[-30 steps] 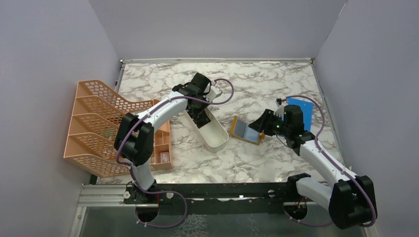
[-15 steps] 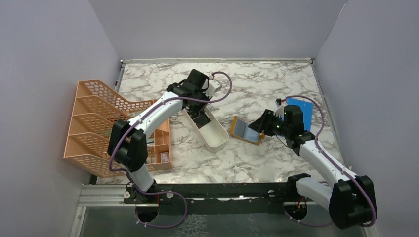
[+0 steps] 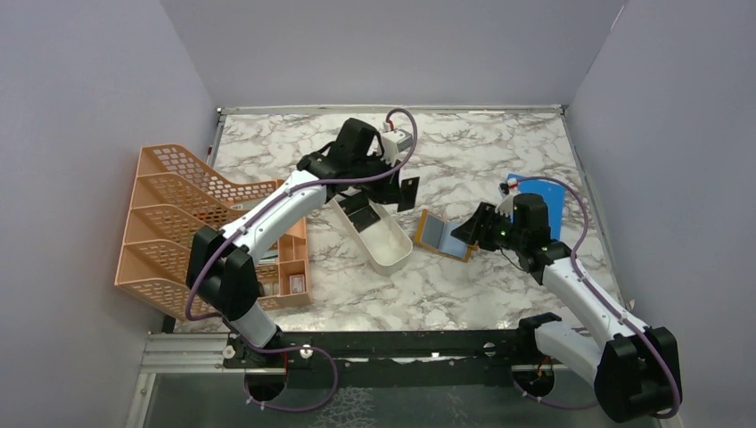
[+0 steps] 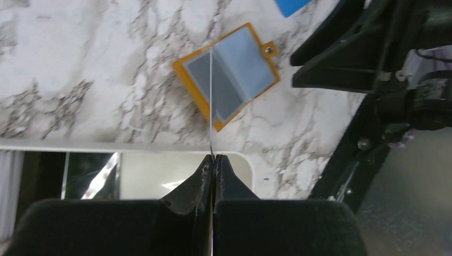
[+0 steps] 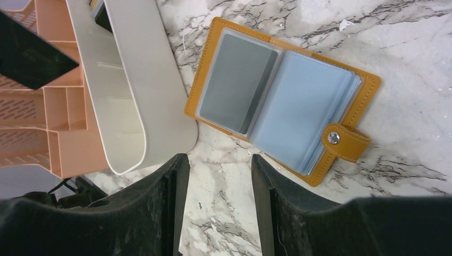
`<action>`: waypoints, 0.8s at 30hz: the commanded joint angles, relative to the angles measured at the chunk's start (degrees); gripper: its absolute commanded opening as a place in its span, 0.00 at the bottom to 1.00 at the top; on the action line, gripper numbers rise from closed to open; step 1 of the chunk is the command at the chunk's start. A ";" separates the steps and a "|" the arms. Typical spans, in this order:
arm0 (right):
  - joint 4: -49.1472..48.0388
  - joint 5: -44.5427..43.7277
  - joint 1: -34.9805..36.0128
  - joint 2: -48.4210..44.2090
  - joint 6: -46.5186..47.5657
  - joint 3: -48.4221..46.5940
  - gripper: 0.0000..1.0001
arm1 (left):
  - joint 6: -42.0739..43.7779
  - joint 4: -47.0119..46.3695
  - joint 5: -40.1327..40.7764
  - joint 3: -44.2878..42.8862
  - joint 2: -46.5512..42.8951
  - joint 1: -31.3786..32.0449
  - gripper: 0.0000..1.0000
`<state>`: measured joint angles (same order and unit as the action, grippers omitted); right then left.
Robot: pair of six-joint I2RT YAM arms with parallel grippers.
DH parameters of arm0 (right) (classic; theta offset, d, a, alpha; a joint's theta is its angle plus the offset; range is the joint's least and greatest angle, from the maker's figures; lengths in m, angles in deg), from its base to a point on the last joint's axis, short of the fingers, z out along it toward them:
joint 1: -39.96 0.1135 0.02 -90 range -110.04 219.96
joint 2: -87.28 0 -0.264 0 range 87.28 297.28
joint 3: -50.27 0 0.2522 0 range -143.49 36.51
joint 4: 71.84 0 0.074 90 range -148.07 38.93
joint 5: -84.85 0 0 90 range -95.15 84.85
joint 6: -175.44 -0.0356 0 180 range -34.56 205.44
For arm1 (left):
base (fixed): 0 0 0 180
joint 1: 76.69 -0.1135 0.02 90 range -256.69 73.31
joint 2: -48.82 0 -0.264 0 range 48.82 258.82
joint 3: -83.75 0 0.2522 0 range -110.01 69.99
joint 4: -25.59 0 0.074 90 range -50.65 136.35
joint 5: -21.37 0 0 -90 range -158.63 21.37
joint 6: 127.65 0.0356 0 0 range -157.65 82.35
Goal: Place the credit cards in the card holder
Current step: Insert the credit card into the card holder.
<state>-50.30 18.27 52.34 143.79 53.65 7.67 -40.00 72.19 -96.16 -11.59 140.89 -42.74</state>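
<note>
Now the left gripper is up out of the tray, where a second ago it was down among the contents. Its jaws are pressed together on a black card, which juts from the fingertips toward the holder. In the left wrist view the card shows edge-on as a thin line rising from the closed fingertips of the left gripper, with the tray's rim below it and the holder beyond it on the table.

The holder has not moved. It lies open and flat on the marble, just right of the tray's near end, grey pockets up and snap tab toward the right arm. In the right wrist view one pocket of the holder looks darker than the rest.

The right gripper has barely shifted. It hangs just beside the holder's right edge with its jaws apart and nothing between them; the right wrist view shows the right gripper over bare table, short of the holder.

The sheet lies behind the right arm, and the rack stands at the left.
</note>
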 commanded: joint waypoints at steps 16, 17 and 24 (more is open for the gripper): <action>-1.09 -11.29 -0.78 14.57 1.55 -1.92 0.44 | -12.39 -6.81 -14.74 -13.77 29.35 6.47 0.00; -1.20 -11.60 -0.86 15.19 1.56 -1.92 0.44 | -12.19 -6.63 -14.75 -14.04 30.18 6.47 0.00; -2.05 -14.18 -0.96 16.80 2.26 -1.91 0.43 | -9.99 -2.76 -15.99 -16.95 35.38 6.47 0.00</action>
<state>-50.96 7.62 51.84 159.83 54.68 7.43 -51.89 66.49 -109.69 -26.28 174.20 -36.46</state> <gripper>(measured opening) 0.427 0.008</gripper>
